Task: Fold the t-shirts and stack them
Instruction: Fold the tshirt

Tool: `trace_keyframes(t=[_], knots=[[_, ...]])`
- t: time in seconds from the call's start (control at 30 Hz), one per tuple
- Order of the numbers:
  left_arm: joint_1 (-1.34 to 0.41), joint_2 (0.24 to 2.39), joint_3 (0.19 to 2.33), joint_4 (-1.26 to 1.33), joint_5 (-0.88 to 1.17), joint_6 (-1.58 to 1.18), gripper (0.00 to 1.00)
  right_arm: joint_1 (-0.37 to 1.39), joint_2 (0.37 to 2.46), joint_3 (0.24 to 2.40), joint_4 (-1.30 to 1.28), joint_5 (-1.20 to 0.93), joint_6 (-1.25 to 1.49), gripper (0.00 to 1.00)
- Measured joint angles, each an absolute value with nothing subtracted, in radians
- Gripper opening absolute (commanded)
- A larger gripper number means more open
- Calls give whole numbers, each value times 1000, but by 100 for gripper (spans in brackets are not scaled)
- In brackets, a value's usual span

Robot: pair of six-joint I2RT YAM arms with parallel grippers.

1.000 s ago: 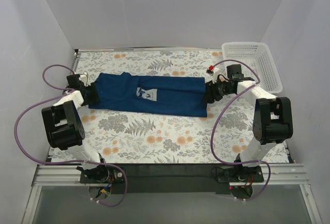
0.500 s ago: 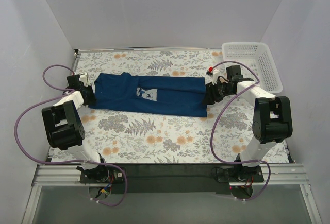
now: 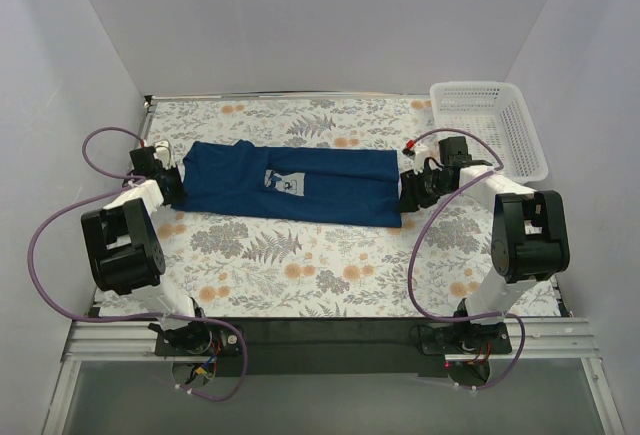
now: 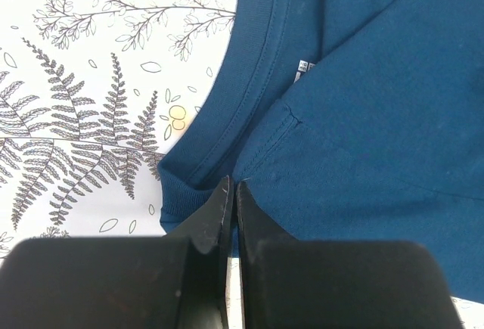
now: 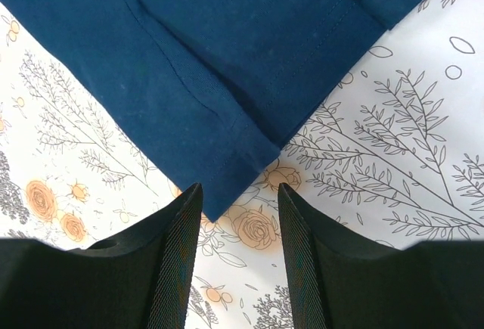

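The navy t-shirt (image 3: 335, 193) lies flat on the floral cloth as a long folded strip, its pale print (image 3: 285, 183) facing up. My left gripper (image 3: 176, 183) is at the strip's left end. In the left wrist view it (image 4: 231, 191) is shut on the t-shirt (image 4: 363, 117) beside the collar (image 4: 249, 79), near the small white neck label (image 4: 304, 68). My right gripper (image 3: 409, 195) is at the strip's right end. In the right wrist view it (image 5: 240, 202) is open, and the hem corner of the t-shirt (image 5: 227, 57) lies just in front of its fingertips, not gripped.
A white lattice basket (image 3: 470, 86) stands at the back right corner. The floral tablecloth (image 3: 300, 265) covers the table. White walls close in the left, back and right sides. Purple cables loop beside both arms.
My right gripper has shifted slightly toward the near side at the shirt's right end. The shirt and the left gripper have hardly moved.
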State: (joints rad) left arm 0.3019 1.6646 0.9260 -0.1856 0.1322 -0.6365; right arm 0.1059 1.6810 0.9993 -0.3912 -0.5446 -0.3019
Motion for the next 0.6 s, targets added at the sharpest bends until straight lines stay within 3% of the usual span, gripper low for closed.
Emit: trace_keyframes(t=[0.4,0.47,0.6], knots=[[302,1647,923,-173,133,-644,0,119,1728,999,-380,-571,-248,39],[302,1644,922,-171,134,-644,0,122,1743,999,-379,-572,-241,35],[302,1642,922,-171,134,-646,0,127,1758,999,-377,-577,-237,15]])
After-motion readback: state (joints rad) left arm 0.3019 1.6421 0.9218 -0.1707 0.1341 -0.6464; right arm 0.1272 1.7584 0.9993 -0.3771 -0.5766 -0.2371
